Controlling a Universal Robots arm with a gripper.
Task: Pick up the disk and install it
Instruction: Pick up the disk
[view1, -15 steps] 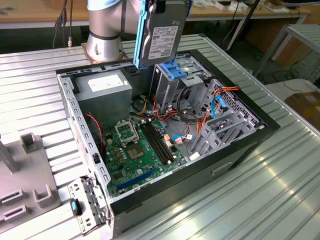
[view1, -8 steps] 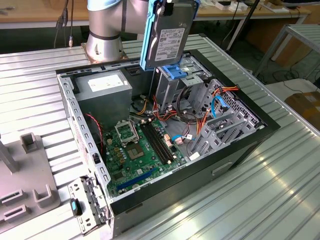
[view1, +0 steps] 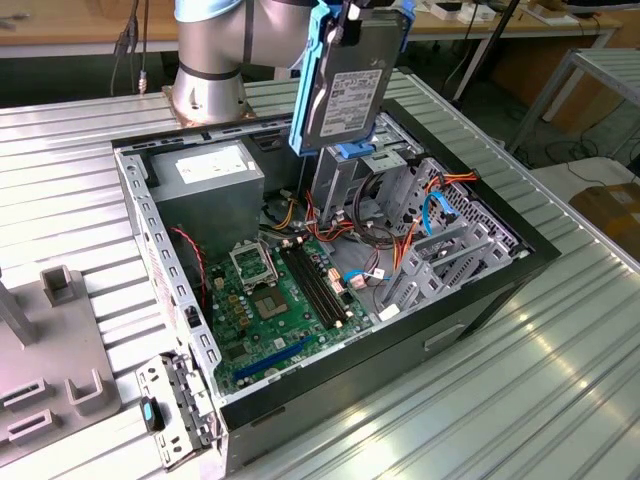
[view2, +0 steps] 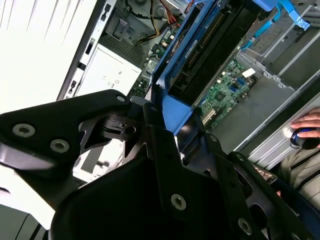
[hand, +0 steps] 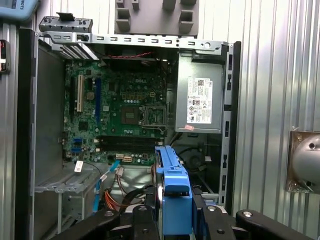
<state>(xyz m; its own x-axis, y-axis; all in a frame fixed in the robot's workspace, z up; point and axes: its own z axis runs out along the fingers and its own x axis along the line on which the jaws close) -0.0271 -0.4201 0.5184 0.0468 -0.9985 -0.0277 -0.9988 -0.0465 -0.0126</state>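
Note:
The disk (view1: 345, 90) is a dark grey drive with a white label and bright blue side rails. It hangs on edge in the air above the back of the open computer case (view1: 140, 210). My gripper (view1: 355, 18) is shut on its upper end. In the second wrist view the disk (view2: 210, 45) stretches away from the black fingers (view2: 150, 135) toward the case interior. In the first wrist view its blue rail (hand: 172, 192) stands between the finger bases, over the drive area and cables.
Inside the case lie the green motherboard (view1: 275, 295), a grey power supply box (view1: 205, 185), a metal drive cage with a pale blue bracket (view1: 360, 155) and orange and blue cables (view1: 435, 215). A grey fixture (view1: 50, 350) sits at the exterior view's left. A person's hand (view2: 305, 131) rests on a mouse.

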